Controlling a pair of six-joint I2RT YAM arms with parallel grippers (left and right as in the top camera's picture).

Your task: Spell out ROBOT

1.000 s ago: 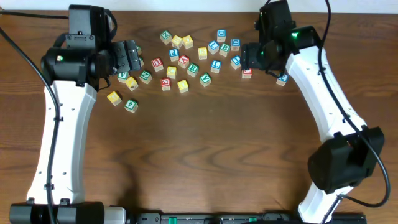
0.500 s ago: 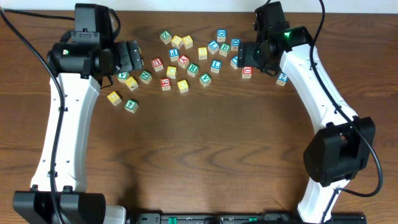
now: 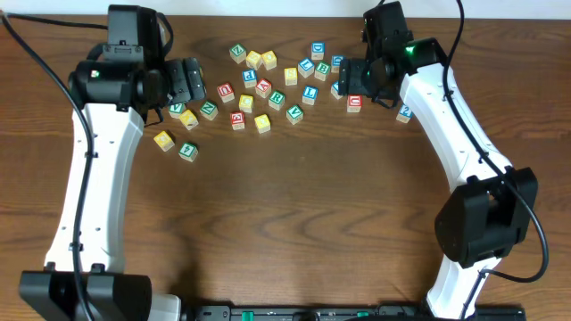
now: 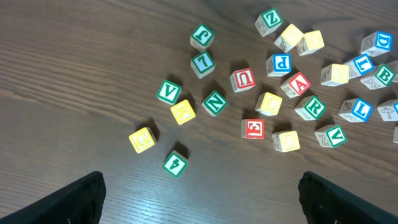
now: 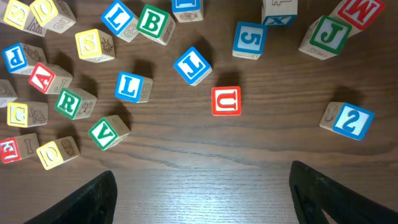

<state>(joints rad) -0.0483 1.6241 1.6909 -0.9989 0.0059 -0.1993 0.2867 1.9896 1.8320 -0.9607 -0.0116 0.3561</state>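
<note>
The letter cubes lie scattered at the back of the table. In the right wrist view I see the green R (image 5: pixel 67 102), green B (image 5: pixel 151 22), blue T (image 5: pixel 193 65) and two yellow O cubes (image 5: pixel 50 154) (image 5: pixel 45 7). From overhead the R (image 3: pixel 277 99), B (image 3: pixel 322 69) and T (image 3: pixel 310 93) sit mid-cluster. My right gripper (image 5: pixel 202 199) (image 3: pixel 350 80) hovers open above the cluster's right side, just before the red U (image 5: pixel 226 101), with nothing between its fingers. Over the cluster's left side hangs my left gripper (image 4: pixel 202 208) (image 3: pixel 191 82), wide open and empty.
Other cubes crowd the wanted ones: red A (image 5: pixel 43 76), green V (image 5: pixel 102 132), blue L (image 5: pixel 129 87), blue 5 (image 5: pixel 250 38), blue 2 (image 5: pixel 350 120). Left outliers are a yellow cube (image 4: pixel 142 139) and green 4 (image 4: pixel 176 163). Bare wood (image 3: pixel 294 214) fills the table's front half.
The right gripper has shifted slightly back and left over the cubes, and its jaws have widened a little. The left arm moved a bit. No cube has moved.
</note>
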